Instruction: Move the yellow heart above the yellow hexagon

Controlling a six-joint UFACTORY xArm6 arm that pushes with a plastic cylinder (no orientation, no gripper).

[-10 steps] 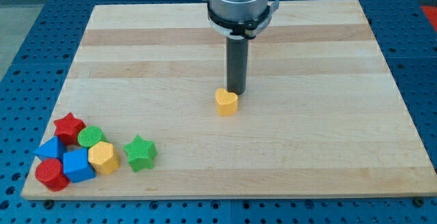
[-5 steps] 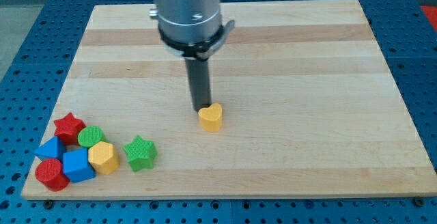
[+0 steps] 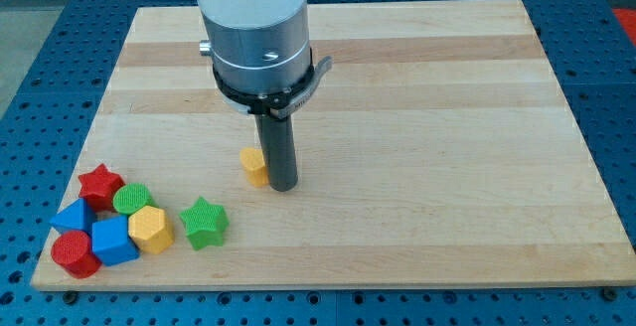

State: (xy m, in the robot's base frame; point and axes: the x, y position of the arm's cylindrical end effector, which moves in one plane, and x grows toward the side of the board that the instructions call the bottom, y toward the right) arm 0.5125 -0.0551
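Tip [image 3: 282, 186] touching one yellow heart [image 3: 254, 166], six clustered blocks well apart

The robot's arm [image 3: 253, 8] is a big round tube that comes down from the view's top. Its upper part is white and smooth. Below the white part sits a wide, shiny silver-grey ring [image 3: 260, 53] with a small dark dot on its front. Under that ring runs a thin black band with a little silver tab poking out on the view's right side and a small grey bump on the view's left. From the middle of the band a straight dark grey rod [image 3: 277, 152] hangs down, much thinner than the ring above it. My tip [image 3: 283, 186] is the rod's flat, round lower end.
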